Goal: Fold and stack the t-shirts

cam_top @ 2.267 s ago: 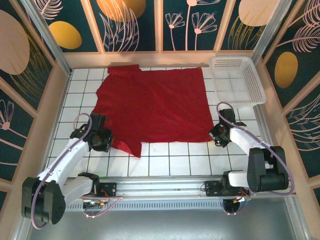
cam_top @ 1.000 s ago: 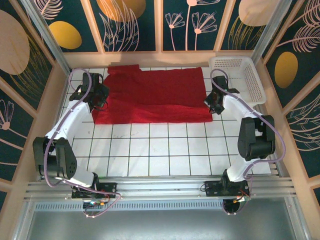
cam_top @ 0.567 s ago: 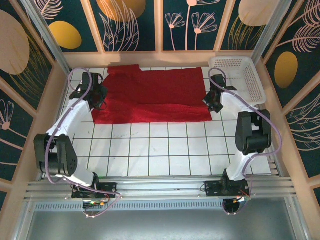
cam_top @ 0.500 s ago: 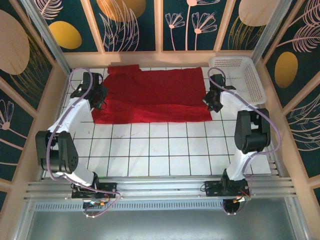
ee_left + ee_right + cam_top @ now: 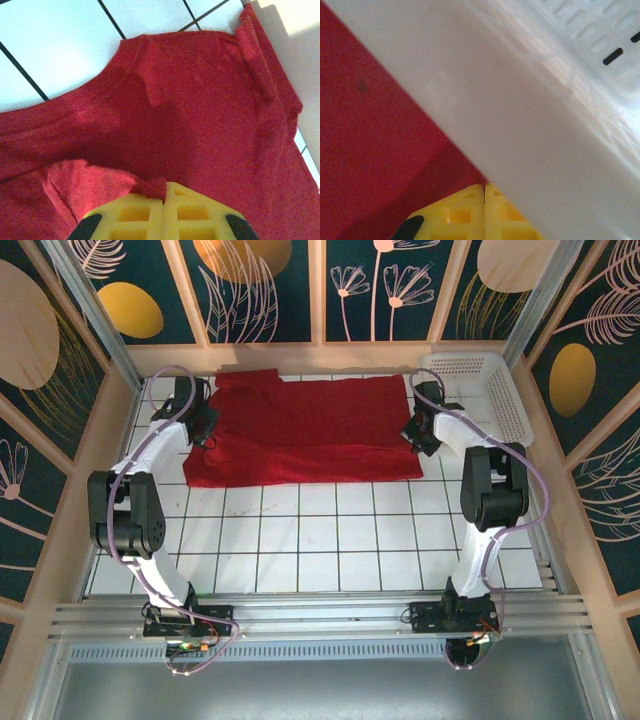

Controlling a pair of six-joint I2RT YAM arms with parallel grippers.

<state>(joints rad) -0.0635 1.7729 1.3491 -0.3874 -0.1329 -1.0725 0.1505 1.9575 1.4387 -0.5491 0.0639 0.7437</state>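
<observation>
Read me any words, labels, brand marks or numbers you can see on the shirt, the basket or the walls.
There is no readable text.
t-shirt: plain deep red, with no print or tag visible.
basket: plain white mesh, no label.
wall panels: flower and leaf patterns, no words.
boards at the arm bases: too small to tell whether they carry any marking.

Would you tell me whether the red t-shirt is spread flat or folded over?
Folded over: the t-shirt shows a doubled layer, its upper edge pinched in the left pincer.
</observation>
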